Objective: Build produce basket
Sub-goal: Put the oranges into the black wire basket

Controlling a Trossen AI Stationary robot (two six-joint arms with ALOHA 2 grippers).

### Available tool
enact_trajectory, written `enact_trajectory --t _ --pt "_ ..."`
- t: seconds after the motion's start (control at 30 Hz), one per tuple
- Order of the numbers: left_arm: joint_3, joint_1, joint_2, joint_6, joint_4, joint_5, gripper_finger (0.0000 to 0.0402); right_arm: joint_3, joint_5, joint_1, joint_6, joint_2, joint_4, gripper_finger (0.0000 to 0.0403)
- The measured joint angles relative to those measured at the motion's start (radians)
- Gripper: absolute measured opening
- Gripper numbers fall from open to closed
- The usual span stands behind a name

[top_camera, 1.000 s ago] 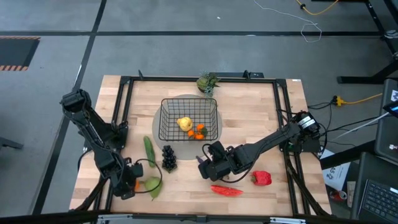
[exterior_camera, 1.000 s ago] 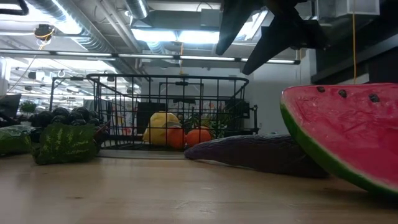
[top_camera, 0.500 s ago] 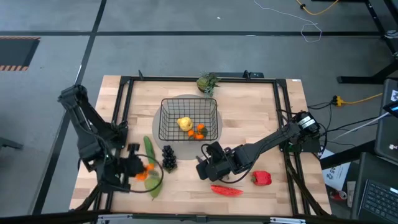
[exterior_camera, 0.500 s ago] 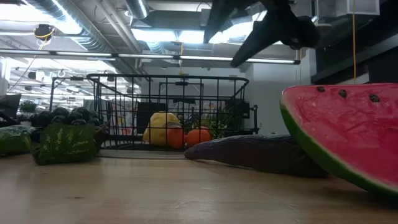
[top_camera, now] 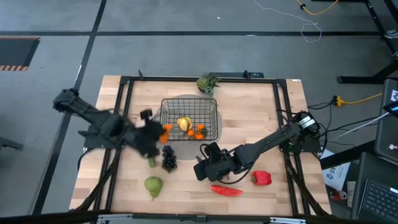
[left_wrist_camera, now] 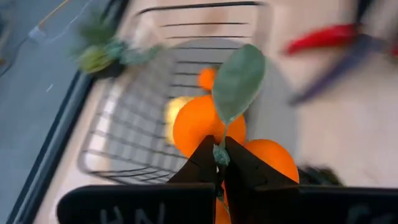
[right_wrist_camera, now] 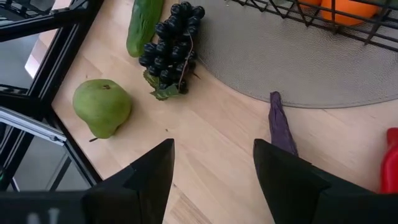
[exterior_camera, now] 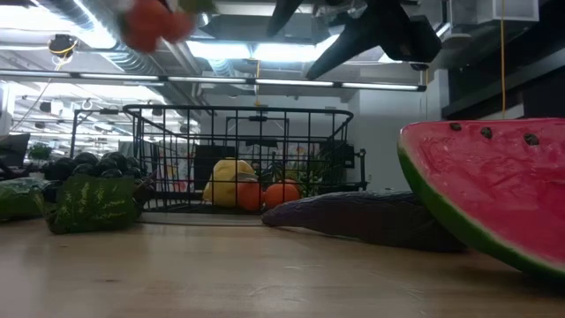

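Orange cluster (left_wrist_camera: 214, 134) hangs just beside the wire basket (top_camera: 189, 121), on its left rim, the left gripper (left_wrist_camera: 219, 163) jaws pinching the leafy stem. Looks light and stiff, so a stem grip should hold. Right gripper (right_wrist_camera: 211, 171) jaws spread over the eggplant (right_wrist_camera: 281, 127) near the basket's front.

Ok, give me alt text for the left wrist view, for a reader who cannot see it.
The left gripper is shut on the stem of an orange cluster with a green leaf, held above the black wire basket. Inside the basket lie a yellow pear and another orange piece; a leafy green bunch sits just outside its rim.
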Motion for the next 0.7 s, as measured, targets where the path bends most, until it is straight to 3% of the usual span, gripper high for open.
enact_trajectory --t 0.1,0.3,0.47,0.7 --pt "0.0 0.118 0.0 0.053 0.024 0.051 0.0 0.0 -0.001 0.0 0.0 0.0 -0.001 0.022" --pt "0.001 0.314 0.025 0.194 0.178 0.315 0.0 0.0 -0.001 0.0 0.0 0.0 0.01 0.022" --pt "0.001 0.452 0.05 0.121 0.255 0.493 0.0 0.0 -0.002 0.001 -0.001 0.0 0.012 0.022" --pt "0.001 0.569 0.059 0.103 0.293 0.605 0.0 0.0 -0.001 0.014 -0.003 0.0 -0.001 0.022"
